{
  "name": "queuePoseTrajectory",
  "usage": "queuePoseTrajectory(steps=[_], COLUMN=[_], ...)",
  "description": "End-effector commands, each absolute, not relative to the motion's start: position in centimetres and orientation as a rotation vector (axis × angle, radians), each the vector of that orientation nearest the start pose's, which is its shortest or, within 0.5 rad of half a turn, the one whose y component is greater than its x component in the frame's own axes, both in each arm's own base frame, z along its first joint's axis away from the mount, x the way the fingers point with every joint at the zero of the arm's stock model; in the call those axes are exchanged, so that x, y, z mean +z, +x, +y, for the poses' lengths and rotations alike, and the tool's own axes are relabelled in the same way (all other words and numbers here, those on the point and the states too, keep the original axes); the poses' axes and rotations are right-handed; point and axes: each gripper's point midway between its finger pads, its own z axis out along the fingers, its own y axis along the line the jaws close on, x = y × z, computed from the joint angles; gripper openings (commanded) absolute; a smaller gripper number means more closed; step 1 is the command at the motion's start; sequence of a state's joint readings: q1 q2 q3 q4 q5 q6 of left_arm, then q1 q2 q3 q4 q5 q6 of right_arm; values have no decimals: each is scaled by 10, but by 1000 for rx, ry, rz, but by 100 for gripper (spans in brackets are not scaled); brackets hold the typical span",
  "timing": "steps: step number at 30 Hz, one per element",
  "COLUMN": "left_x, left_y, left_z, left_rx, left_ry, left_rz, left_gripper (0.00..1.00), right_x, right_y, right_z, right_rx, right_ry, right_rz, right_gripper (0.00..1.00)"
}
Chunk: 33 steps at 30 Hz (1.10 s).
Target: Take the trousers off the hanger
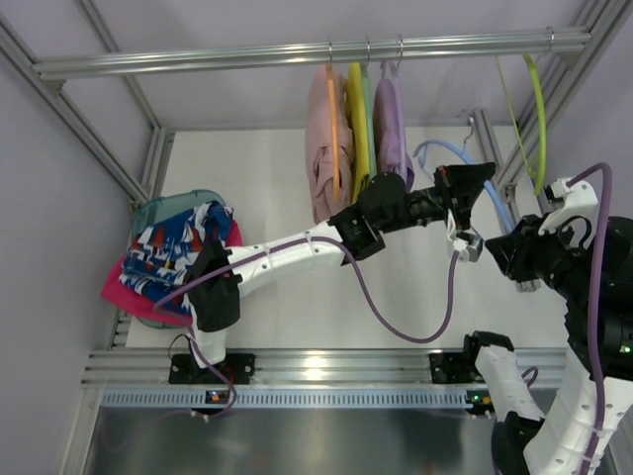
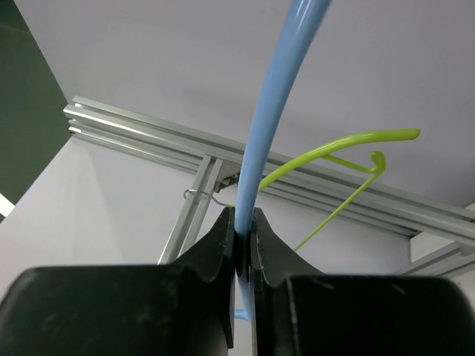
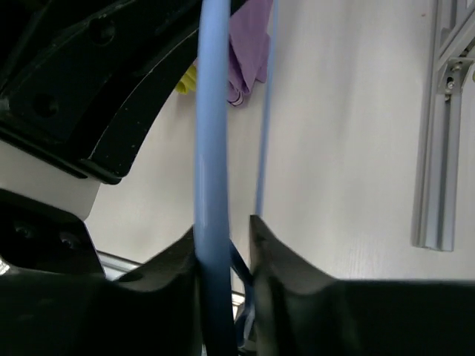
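The trousers (image 1: pixel 173 247), dark blue with a white and red print, lie folded on a pile at the table's left, off the hanger. The light-blue hanger (image 1: pixel 435 150) is held up at the right by my left gripper (image 1: pixel 473 178). In the left wrist view that gripper (image 2: pixel 243 230) is shut on the hanger's bar (image 2: pixel 267 126). My right gripper (image 1: pixel 499 247) is just below it. In the right wrist view its jaws (image 3: pixel 223 230) stand open around the hanger's bar (image 3: pixel 214 111), which rests against the left finger with a gap to the right one.
A magenta garment (image 1: pixel 119 287) and a teal basket (image 1: pixel 188 201) sit under the trousers. Pink (image 1: pixel 326 148), yellow (image 1: pixel 358 129) and lilac (image 1: pixel 393 134) garments hang from the rail (image 1: pixel 297 54). A bare yellow-green hanger (image 1: pixel 539 109) hangs at the right, by the frame posts.
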<state>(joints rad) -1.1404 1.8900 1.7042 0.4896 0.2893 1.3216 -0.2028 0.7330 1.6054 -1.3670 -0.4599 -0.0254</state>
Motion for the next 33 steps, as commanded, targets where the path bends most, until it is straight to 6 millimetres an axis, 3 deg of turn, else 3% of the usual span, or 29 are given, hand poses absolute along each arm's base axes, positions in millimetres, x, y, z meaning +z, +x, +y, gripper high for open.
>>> queuePoseTrajectory(steps=[1, 3, 4, 5, 9, 16, 17, 19, 20, 25, 26, 27, 28, 29, 30, 32, 33], left_x=[482, 480, 480, 478, 486, 509, 522, 521, 534, 526, 536, 523, 519, 531, 523, 533, 529], left_y=[223, 220, 220, 220, 220, 220, 215, 211, 204, 191, 188, 188, 186, 181, 179, 170, 174], left_z=[-535, -536, -535, -536, -530, -500, -487, -475, -460, -419, -401, -399, -393, -380, -375, -359, -351], left_rx=[-55, -65, -61, -58, -39, -38, -62, -85, -109, -215, -259, -278, -296, -341, -362, -416, -405], left_ry=[1168, 1171, 1173, 1175, 1159, 1097, 1066, 1057, 1037, 1058, 1024, 1073, 1087, 1055, 1080, 1051, 1044], left_rz=[115, 114, 113, 114, 123, 210, 225, 273, 296, 479, 534, 594, 630, 662, 706, 733, 778], left_gripper=[0, 0, 5, 12, 55, 93, 94, 95, 97, 98, 98, 98, 98, 98, 98, 98, 98], right_x=[386, 392, 394, 398, 414, 439, 442, 452, 454, 472, 472, 466, 470, 472, 471, 489, 489], right_y=[132, 134, 135, 135, 137, 143, 144, 150, 153, 180, 185, 201, 204, 210, 221, 229, 239], right_z=[58, 57, 56, 56, 52, 34, 30, 22, 18, 4, 2, -3, -6, -8, -10, -9, -12], right_rx=[354, 341, 333, 321, 285, 201, 177, 137, 118, 37, 29, 20, 5, -8, -8, -20, -21], right_ry=[-153, -165, -175, -186, -163, -36, -18, 2, 7, -31, -32, -38, -40, -62, -69, -101, -102], right_rz=[1986, 1966, 1959, 1940, 1865, 1771, 1765, 1760, 1763, 1775, 1795, 1845, 1849, 1855, 1871, 1808, 1818], right_gripper=[13, 0, 0, 0, 0, 0, 0, 0, 0, 0, 0, 0, 0, 0, 0, 0, 0])
